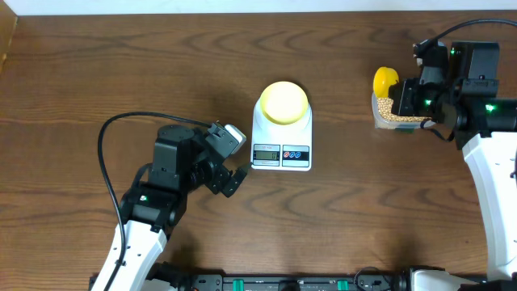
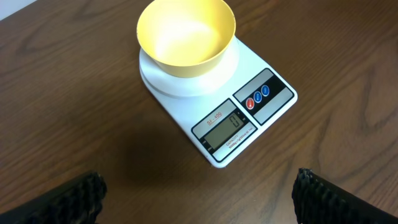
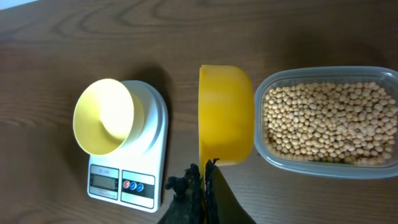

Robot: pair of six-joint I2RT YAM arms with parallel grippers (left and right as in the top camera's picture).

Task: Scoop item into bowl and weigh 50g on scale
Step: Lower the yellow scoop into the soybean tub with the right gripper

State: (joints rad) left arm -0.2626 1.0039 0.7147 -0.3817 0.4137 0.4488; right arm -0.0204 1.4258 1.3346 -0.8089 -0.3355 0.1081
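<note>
The pale-yellow bowl (image 1: 283, 101) (image 2: 186, 37) (image 3: 102, 118) stands empty on the white scale (image 1: 281, 159) (image 2: 249, 106) (image 3: 124, 183), whose display reads zero. The beans (image 1: 389, 113) (image 3: 323, 121) fill a clear tub (image 1: 397, 123) (image 3: 323, 169) at the far right. My right gripper (image 1: 401, 95) (image 3: 204, 171) is shut on the handle of a yellow scoop (image 1: 385, 81) (image 3: 225, 115). The scoop's cup hangs at the tub's left end, turned on its side, its inside hidden. My left gripper (image 1: 240, 158) (image 2: 199, 186) stands open just left of the scale's front, holding nothing.
The brown wooden table (image 1: 97, 73) carries only the scale and the tub. A black cable (image 1: 105, 137) loops from the left arm. The table's far edge runs along the top of the overhead view.
</note>
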